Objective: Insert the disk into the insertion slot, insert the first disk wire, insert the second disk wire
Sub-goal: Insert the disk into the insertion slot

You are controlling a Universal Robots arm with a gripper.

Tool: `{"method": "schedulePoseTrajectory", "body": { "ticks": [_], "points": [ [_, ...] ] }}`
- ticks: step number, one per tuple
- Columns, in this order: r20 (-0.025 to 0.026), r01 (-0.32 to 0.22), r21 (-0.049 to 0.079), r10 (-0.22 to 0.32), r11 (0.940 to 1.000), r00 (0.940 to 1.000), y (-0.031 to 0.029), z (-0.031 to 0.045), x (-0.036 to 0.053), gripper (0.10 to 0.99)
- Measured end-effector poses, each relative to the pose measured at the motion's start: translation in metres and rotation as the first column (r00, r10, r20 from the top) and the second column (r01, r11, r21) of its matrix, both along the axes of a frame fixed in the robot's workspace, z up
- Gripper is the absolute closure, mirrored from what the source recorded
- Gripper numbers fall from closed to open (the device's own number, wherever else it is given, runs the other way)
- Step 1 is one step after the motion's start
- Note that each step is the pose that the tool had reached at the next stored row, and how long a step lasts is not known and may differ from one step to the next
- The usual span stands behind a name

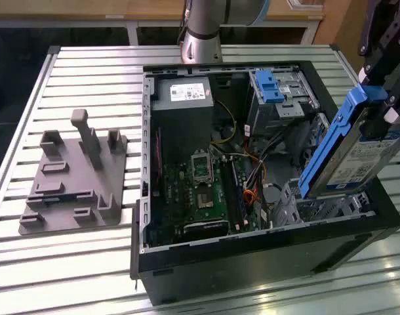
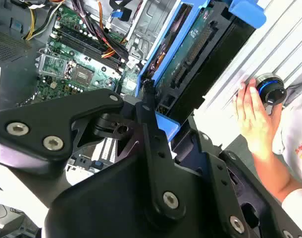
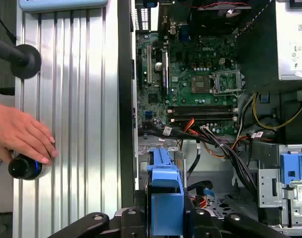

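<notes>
The disk (image 1: 354, 154), a silver drive with a white label in a bright blue carrier, hangs steeply tilted over the open computer case's corner at the exterior view's right. My gripper (image 1: 383, 105) is shut on its raised end. Its lower end reaches down to the insertion slot (image 1: 321, 209), a low grey perforated cage; whether they touch I cannot tell. In the first wrist view the blue carrier (image 3: 166, 191) sits between my black fingers. In the second wrist view the disk (image 2: 200, 54) shows its dark underside and connector. Loose black and orange wires (image 3: 218, 144) lie between the motherboard and the cage.
The taller metal bay with a blue latch (image 1: 273, 88) stands behind the cage. A motherboard (image 1: 203, 190) and power supply (image 1: 181, 94) fill the case. A person's hand (image 3: 22, 134) rests on a black knob (image 3: 23, 167) on the slatted table. A grey fixture plate (image 1: 72, 177) lies at the left.
</notes>
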State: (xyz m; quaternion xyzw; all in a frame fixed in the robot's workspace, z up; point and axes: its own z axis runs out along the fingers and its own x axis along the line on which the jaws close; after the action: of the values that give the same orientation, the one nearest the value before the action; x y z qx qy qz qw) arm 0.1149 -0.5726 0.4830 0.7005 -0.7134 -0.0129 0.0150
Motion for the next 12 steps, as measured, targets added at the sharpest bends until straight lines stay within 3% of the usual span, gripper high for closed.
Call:
{"method": "schedulePoseTrajectory", "body": {
  "ticks": [12],
  "points": [
    [0.0, 0.0, 0.0, 0.0, 1.0, 1.0, 0.0, 0.0, 0.0, 0.722]
  ]
}}
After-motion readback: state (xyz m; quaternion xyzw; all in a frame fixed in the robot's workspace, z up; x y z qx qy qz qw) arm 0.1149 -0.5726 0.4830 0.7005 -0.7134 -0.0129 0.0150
